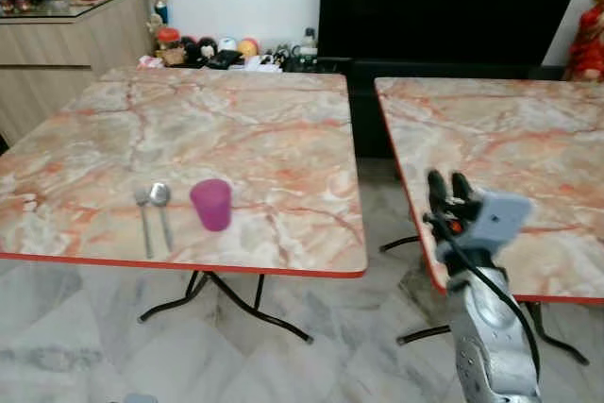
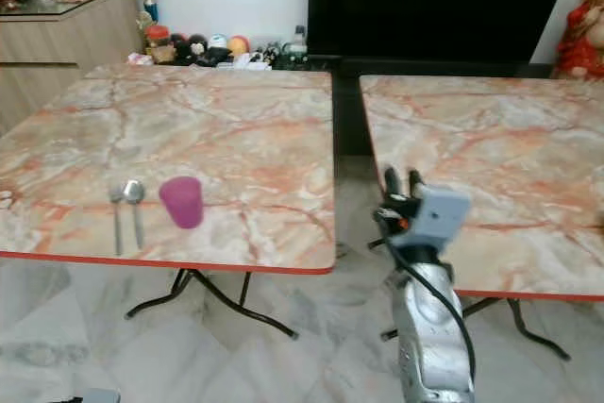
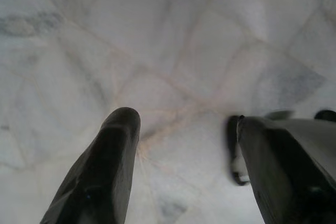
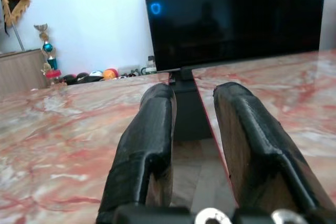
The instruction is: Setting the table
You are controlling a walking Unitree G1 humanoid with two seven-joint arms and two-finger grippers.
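Spoon (image 1: pixel 160 205) and fork (image 1: pixel 144 219) | lengthwise toward table (image 1: pixel 283 139) edge, beside cup (image 1: pixel 211 204) | right gripper (image 1: pixel 450 181) empty, spread

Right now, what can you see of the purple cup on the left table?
The purple cup is a small tumbler of what looks like translucent plastic, wider at the mouth. It stands upright, mouth up, on the left marble-patterned table, near its red-trimmed front edge. A spoon and a fork lie just to its left, not touching it. Nothing grips it; contents cannot be told.
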